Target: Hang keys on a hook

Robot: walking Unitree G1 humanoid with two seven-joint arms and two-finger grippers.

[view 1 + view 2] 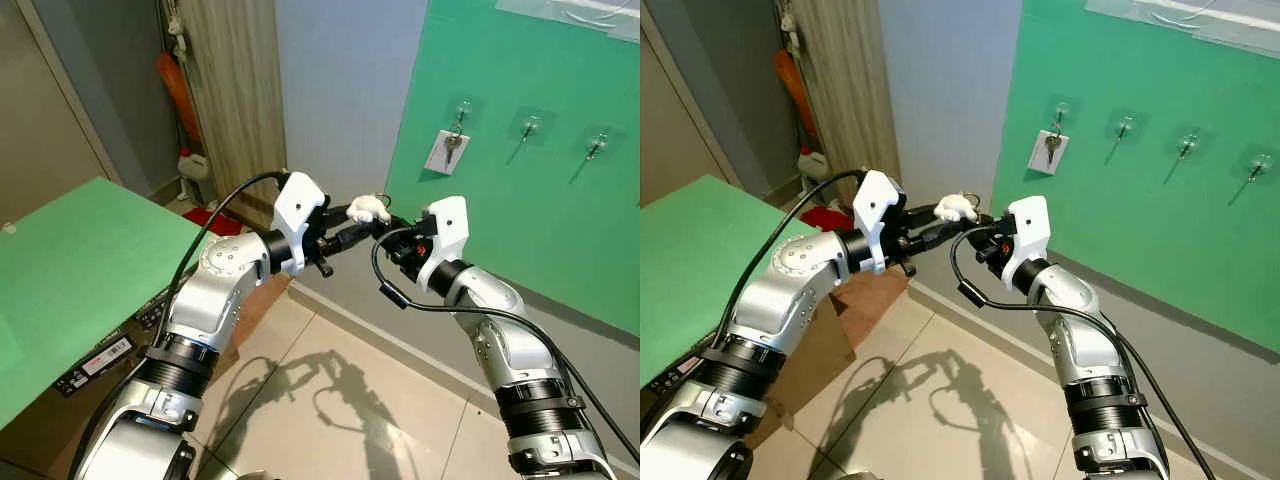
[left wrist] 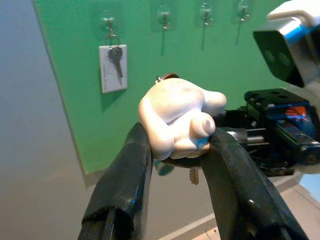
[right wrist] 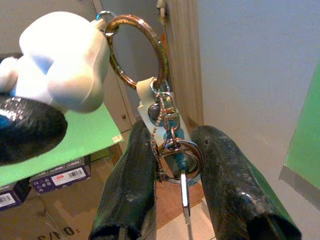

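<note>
Keys (image 3: 172,150) hanging mid-air between your two grippers, not yet hung.
Your left gripper (image 2: 175,150) is clenching the white charm (image 2: 175,117); your right gripper (image 3: 172,175) is closing around the tag; the free hooks (image 1: 530,126) are waiting well ahead.

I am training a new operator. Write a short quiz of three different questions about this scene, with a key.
1. True or false: the left gripper holds the white charm.
2. How many wall hooks already carry a key? A) none B) one C) three
3. Fill in: the right gripper's jaws stand on either side of the small ring and the ____ hanging from it.

Key: 1 true. 2 B, the leftmost hook. 3 key.
</note>
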